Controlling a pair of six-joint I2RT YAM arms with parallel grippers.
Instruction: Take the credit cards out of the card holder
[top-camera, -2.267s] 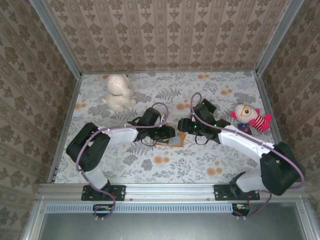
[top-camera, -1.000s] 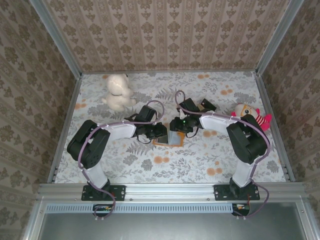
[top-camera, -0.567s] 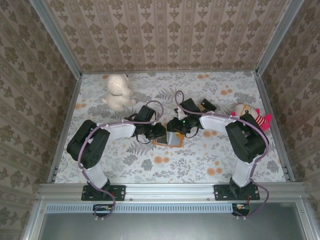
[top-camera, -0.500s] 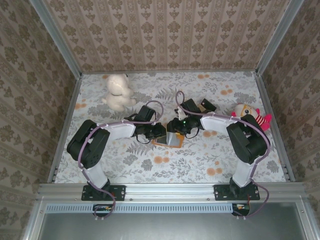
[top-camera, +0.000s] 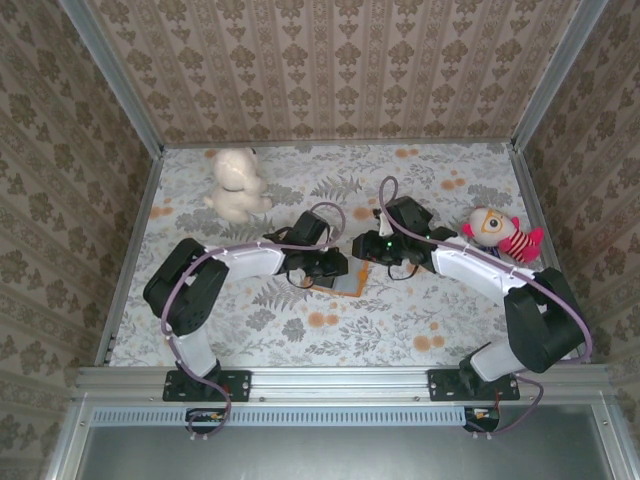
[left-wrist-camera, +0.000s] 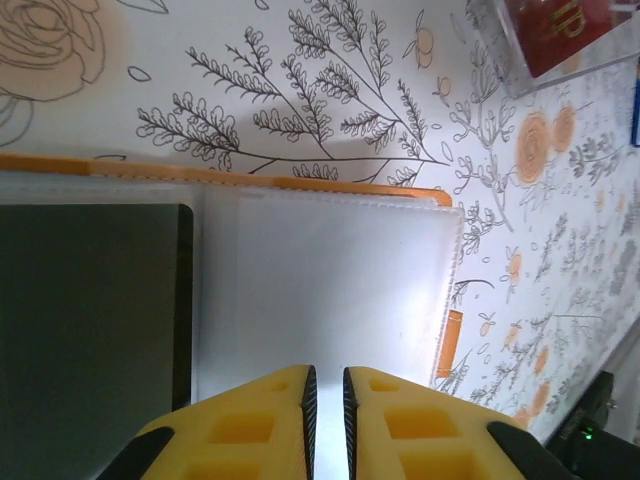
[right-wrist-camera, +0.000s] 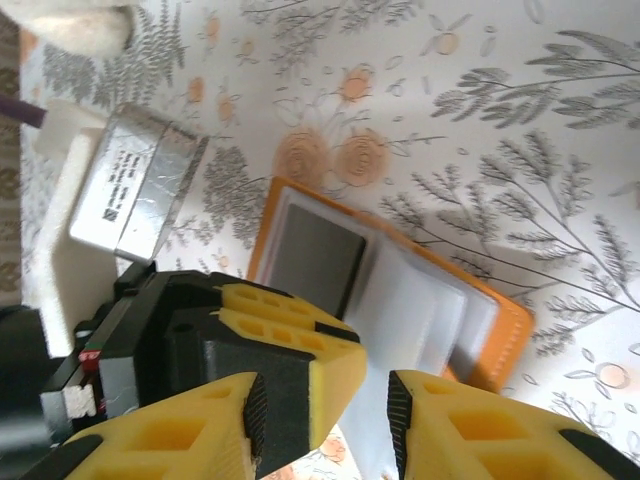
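A floral-printed tablecloth (top-camera: 400, 320) covers the table, boxed in by wallpaper-patterned walls (top-camera: 330, 70).

The left claw (left-wrist-camera: 325, 395) has its yellow pads drawn almost together, with only a sliver between them, over a clear pocket page of the flat, orange-rimmed folding card holder (left-wrist-camera: 330, 270). I cannot tell whether that page is actually nipped. The holder lies open mid-table, between the two arms. A dark flat rectangle (left-wrist-camera: 90, 310), probably a card, sits in the pocket to the left of the pads.

The right claw (right-wrist-camera: 325, 400) hangs just beside the left one, with its fingers apart and nothing between them, over the holder's pages.

Farther right on the cloth lies a red credit card (left-wrist-camera: 545, 25) under clear plastic, well apart from the holder. A white plush toy (top-camera: 238, 185) sits at the far left, and a pink-and-red doll (top-camera: 497, 235) at the right.

Two things could go wrong from here. The claws are crowded, so a reach by the right one could knock the left one's hold. The slick page could also slip, or drag the whole holder upward.

From above, the wrists hide most of the holder. The red card is cut off by the frame edge, and I cannot make out how many cards remain in the pockets.
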